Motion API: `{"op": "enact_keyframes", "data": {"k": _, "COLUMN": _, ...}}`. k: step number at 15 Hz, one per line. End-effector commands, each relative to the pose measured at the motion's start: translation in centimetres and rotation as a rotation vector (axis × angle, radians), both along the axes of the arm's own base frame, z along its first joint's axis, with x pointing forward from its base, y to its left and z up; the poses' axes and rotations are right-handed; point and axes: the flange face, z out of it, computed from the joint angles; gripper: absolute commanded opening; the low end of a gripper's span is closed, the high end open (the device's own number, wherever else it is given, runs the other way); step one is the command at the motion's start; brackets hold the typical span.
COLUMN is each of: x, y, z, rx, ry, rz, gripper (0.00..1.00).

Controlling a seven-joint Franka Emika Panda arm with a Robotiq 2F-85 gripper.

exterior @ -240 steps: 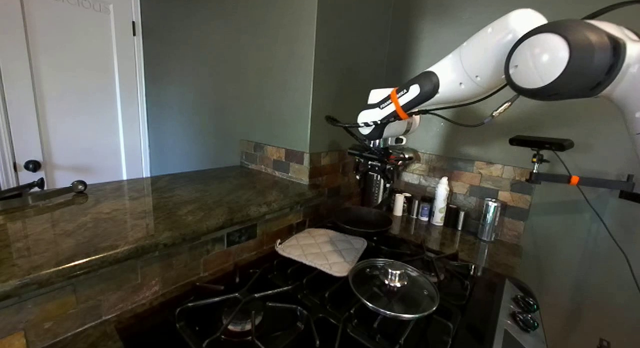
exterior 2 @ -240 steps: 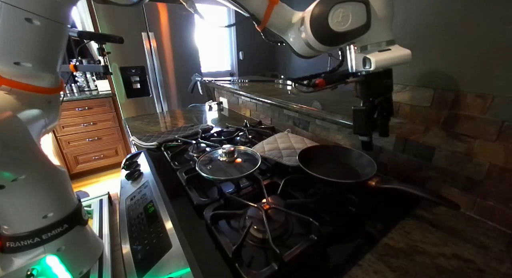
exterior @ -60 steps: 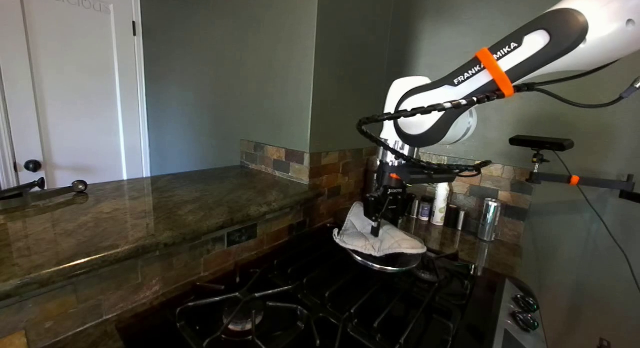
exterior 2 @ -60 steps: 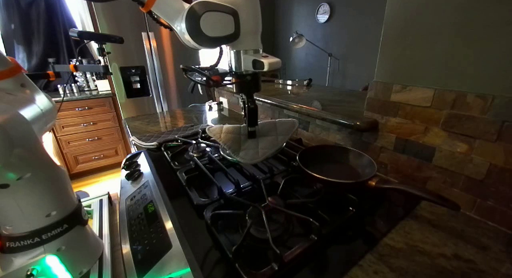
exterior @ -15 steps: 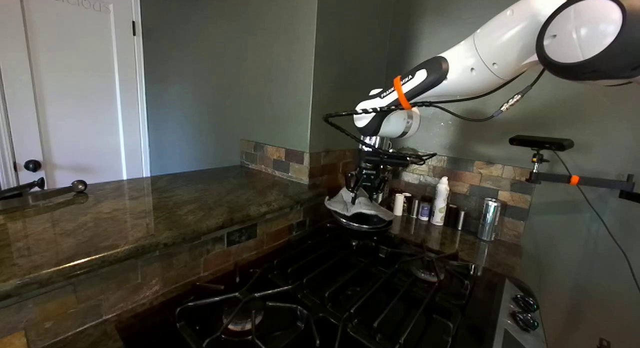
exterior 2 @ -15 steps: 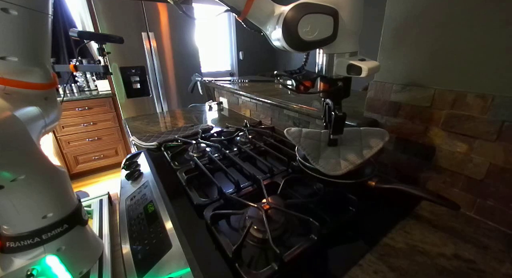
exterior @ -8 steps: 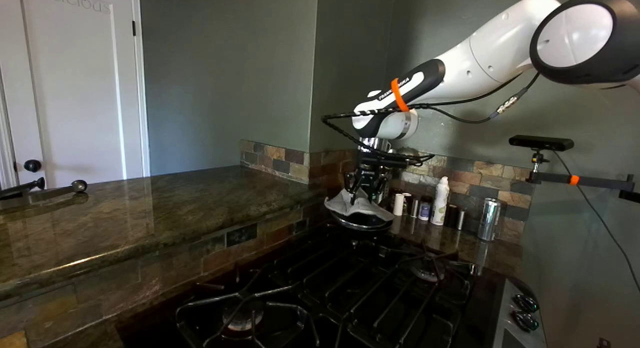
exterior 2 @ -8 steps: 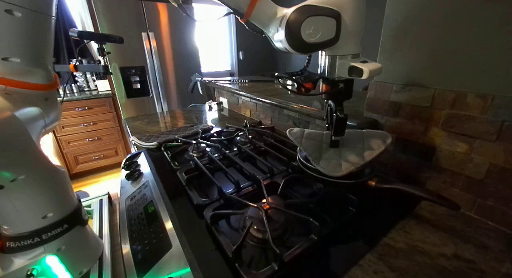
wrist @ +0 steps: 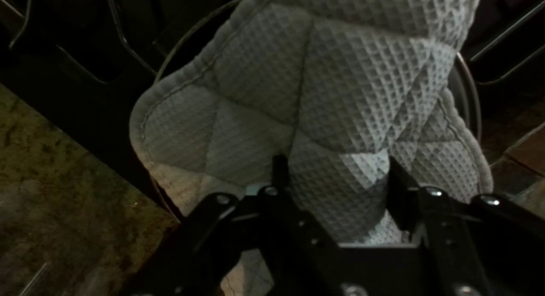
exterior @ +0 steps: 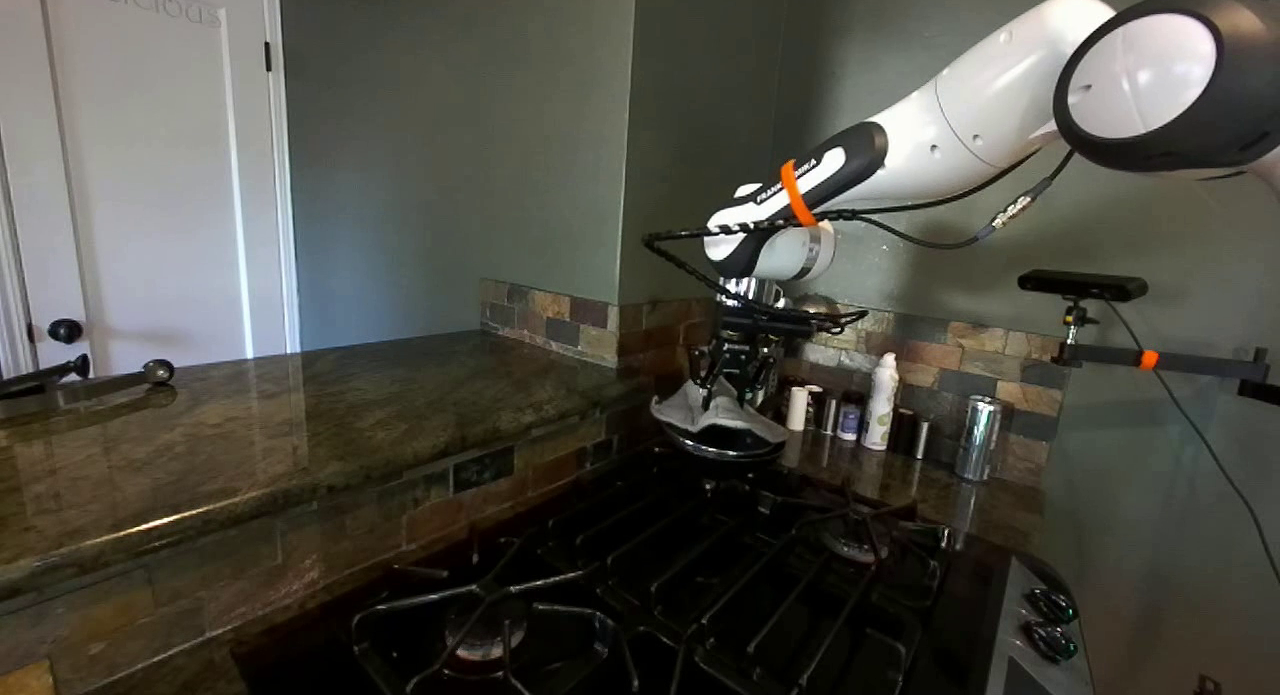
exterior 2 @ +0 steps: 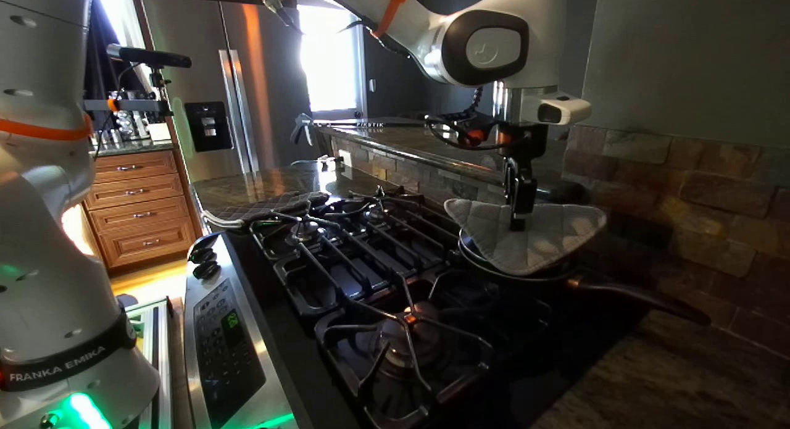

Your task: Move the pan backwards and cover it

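Note:
The dark pan (exterior 2: 642, 296) sits at the stove's corner, its handle pointing away to the right; its inside is mostly covered. Directly above it is the glass lid (exterior: 725, 439), a shiny rim showing under a folded, whitish quilted cloth (exterior 2: 555, 234). Whether the lid's rim touches the pan all round I cannot tell. My gripper (wrist: 336, 166) points down and is shut on a bunched bulge of the cloth, where the lid's knob lies hidden beneath. One of its fingers (exterior 2: 521, 197) presses against the cloth from the side.
Black burner grates (exterior 2: 410, 318) spread over the stove beside the pan. A white spray bottle (exterior: 881, 405) and several small jars stand by the tiled wall. A raised stone counter (exterior: 330, 425) borders the stove. A dark quilted cloth (exterior 2: 265, 208) lies farther off.
Lid and cloth were apart on the stove at first, then hung together over its middle; now they are over the pan. In the last second they sank and shifted slightly. The pan has not moved.

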Motion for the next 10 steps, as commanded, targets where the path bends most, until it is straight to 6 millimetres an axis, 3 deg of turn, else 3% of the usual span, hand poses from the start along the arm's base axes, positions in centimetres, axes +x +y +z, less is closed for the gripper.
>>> {"op": "enact_keyframes", "data": {"k": 1, "x": 0.20, "y": -0.52, "z": 0.53, "rx": -0.011, "ry": 0.005, "rz": -0.029, "gripper": 0.30}}
{"op": "enact_keyframes", "data": {"k": 7, "x": 0.04, "y": -0.44, "z": 0.11, "rx": -0.015, "ry": 0.018, "rz": -0.028, "gripper": 0.30}}
{"op": "enact_keyframes", "data": {"k": 8, "x": 0.02, "y": -0.44, "z": 0.07, "rx": -0.015, "ry": 0.019, "rz": -0.027, "gripper": 0.58}}
{"op": "enact_keyframes", "data": {"k": 9, "x": -0.01, "y": -0.43, "z": 0.05, "rx": -0.014, "ry": 0.020, "rz": -0.027, "gripper": 0.65}}
{"op": "enact_keyframes", "data": {"k": 10, "x": -0.05, "y": -0.41, "z": 0.07, "rx": -0.015, "ry": 0.020, "rz": -0.026, "gripper": 0.83}}
